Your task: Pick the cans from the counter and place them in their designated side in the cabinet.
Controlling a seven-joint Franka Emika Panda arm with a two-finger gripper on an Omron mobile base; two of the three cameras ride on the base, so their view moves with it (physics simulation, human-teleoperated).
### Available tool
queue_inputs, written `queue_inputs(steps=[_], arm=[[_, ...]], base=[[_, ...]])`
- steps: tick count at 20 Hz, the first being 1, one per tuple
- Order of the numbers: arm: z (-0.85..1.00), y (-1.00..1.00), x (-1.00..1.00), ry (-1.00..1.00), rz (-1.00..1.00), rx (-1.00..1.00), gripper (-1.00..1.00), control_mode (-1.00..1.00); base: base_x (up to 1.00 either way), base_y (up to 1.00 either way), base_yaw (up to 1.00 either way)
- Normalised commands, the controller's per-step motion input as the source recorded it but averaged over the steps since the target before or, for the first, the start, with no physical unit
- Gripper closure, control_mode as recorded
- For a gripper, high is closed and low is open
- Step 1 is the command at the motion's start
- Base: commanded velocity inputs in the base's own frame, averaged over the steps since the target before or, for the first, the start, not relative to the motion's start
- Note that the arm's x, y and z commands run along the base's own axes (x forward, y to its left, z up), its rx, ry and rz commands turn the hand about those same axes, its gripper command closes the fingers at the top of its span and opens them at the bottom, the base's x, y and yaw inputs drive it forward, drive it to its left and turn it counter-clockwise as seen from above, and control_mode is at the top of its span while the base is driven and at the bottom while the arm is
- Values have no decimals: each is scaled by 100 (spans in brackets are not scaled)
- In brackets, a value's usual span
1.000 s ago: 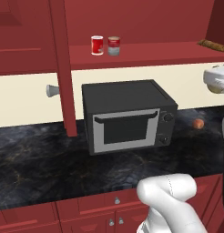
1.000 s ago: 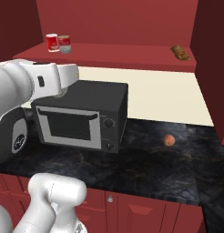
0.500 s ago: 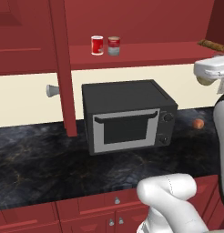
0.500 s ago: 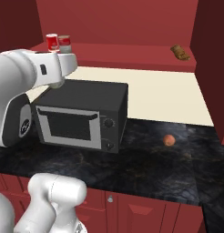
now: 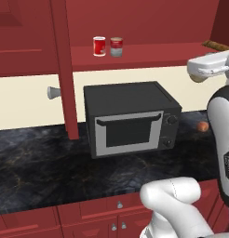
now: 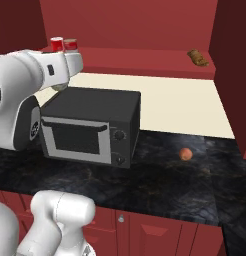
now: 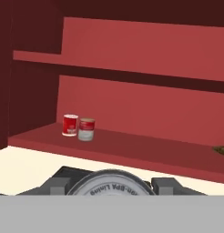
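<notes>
Cabinet (image 7: 145, 148) shelf holds all-red can (image 7: 70, 125) beside red-and-grey can (image 7: 86, 129); claw (image 7: 111, 185) clamped on third can (image 7: 109, 184).

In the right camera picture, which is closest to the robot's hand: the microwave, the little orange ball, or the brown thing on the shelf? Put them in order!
1. Microwave, just below the gripper.
2. Orange ball, on the counter to the right.
3. Brown thing, far right of the cabinet shelf.

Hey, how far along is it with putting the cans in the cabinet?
One done: a red-and-grey can stands on the cabinet shelf beside an all-red can. In hand: a second can, its lid showing between the fingers, facing that shelf. Left: setting it on the shelf.
</notes>
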Motion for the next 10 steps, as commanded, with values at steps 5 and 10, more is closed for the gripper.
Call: queue_inputs(steps=[5, 10], arm=[[4, 13, 35, 0, 3, -1, 100, -100], [0, 10, 39, 0, 3, -2, 100, -100]], base=[[0, 0, 0], [0, 0, 0]])
